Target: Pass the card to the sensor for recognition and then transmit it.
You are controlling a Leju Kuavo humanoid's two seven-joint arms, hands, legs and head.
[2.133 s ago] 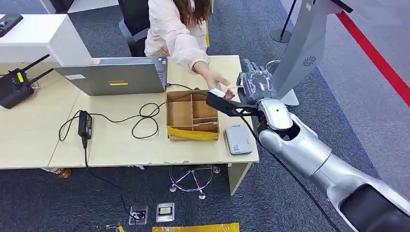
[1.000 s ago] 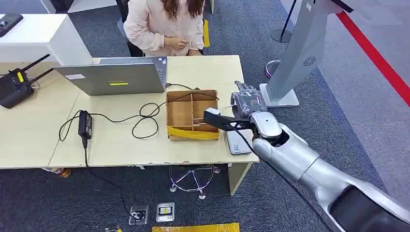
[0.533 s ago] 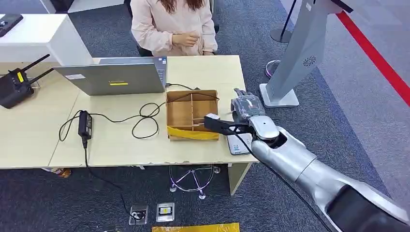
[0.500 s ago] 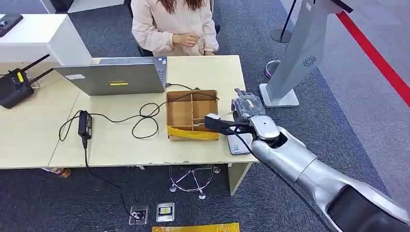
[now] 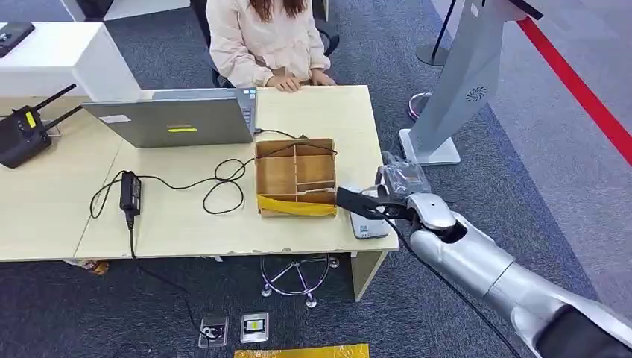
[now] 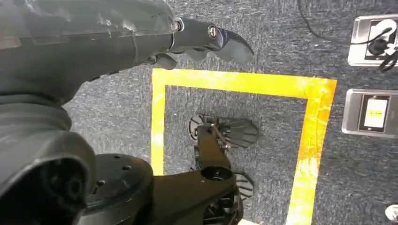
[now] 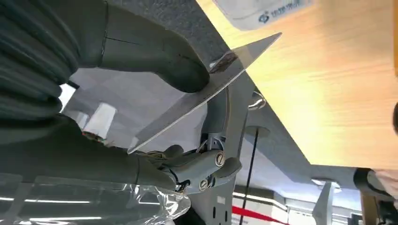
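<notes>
Right hand (image 5: 399,188) pinches the card (image 7: 206,91) above the card reader (image 5: 367,224); lower it flat and level onto the reader's face.

No text was fully readable. The sensor (image 7: 263,9) carried blue print near its edge in the right wrist view, too blurred to read. A yellow label (image 5: 182,129) on the laptop lid (image 5: 175,121) and a white sticker (image 5: 115,118) beside it showed no legible characters.
</notes>
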